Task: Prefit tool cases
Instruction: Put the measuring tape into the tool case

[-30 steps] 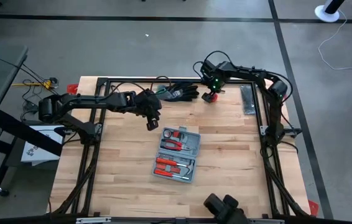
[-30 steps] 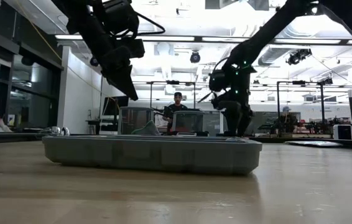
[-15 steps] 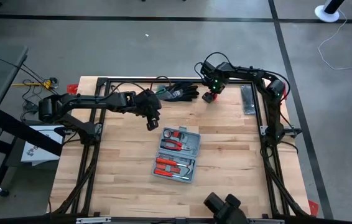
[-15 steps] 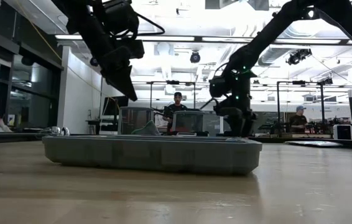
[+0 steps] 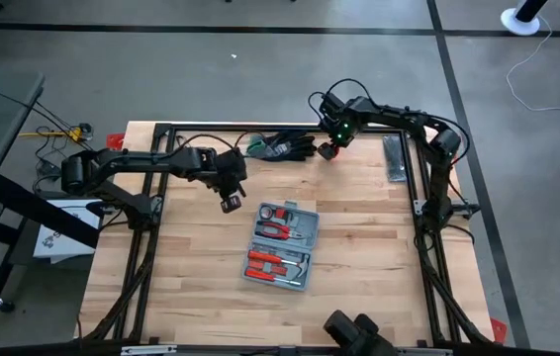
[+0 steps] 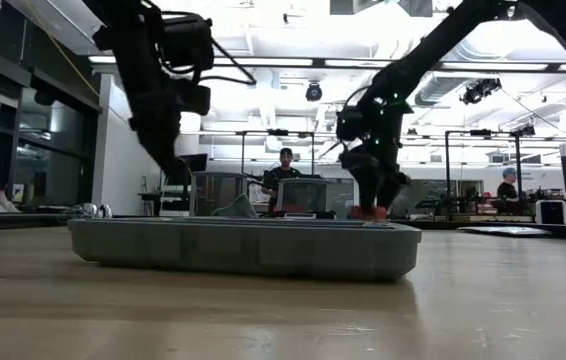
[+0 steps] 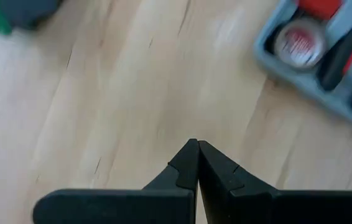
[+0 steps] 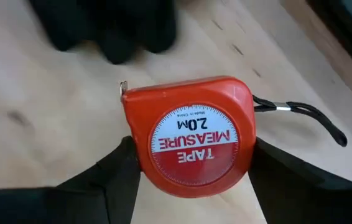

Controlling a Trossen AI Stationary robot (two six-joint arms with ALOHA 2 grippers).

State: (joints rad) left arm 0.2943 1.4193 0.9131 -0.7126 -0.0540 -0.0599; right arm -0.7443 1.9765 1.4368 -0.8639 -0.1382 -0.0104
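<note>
The grey-blue tool case (image 5: 281, 245) lies open and flat on the wooden table, with red-handled tools in its recesses; its corner (image 7: 325, 62) shows in the left wrist view. My left gripper (image 5: 231, 204) hangs shut above bare wood, off the case's far left corner, pointing steeply down with nothing in it. My right gripper (image 5: 329, 150) is at the table's far edge beside the black-and-green gloves (image 5: 282, 146), shut on a red tape measure (image 8: 188, 137). My right gripper pinches the tape measure's red housing by two opposite narrow edges (image 8: 135, 158) between its two fingers. The fingers come from above, pointing down. The round labelled face is turned up toward the wrist, and the wrist strap (image 8: 306, 115) trails out sideways. Whether the housing is clear of the table I cannot tell.
A narrow dark flat bar (image 5: 394, 158) lies at the far right by the table frame. The gloves (image 8: 107, 25) lie close to the tape measure. Bare wood stretches left and near of the case. People stand far behind the table (image 6: 285, 170).
My left gripper has moved toward the table's left and near edges, sunk a little and tipped more steeply downward, staying shut. In the low view the red tape measure now shows under my right gripper, above the case's rim, where it did not show before.
</note>
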